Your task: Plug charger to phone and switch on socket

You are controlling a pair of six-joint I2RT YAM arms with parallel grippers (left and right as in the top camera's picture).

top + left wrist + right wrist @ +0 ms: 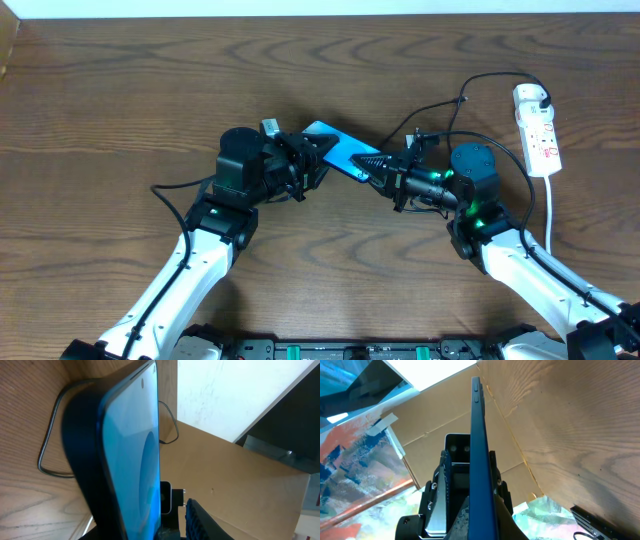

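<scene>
overhead only: the phone is showing its cyan screen over the table, with the left gripper at its left end and the right gripper at its right end.
socket: lying flat, well to the right of the phone.
charger: its black cable is leaving the socket's far end and looping back toward the phone's right end.
left wrist only: the phone is filling the frame from close up, seen at a steep slant with the screen glowing. a small dark and white piece is sitting by its lower end, too blurred to name.
right wrist only: the phone is standing edge-on, with black gripper parts flanking both of its faces.
left gripper state: closing around the phone, not yet gripping it.
right gripper state: clenched, with its tips at the phone's right end. i cannot tell whether it is pinching anything.
hidden: the arms are covering the plug tip and the phone's port, and the socket's red markings are too small to read.
</scene>
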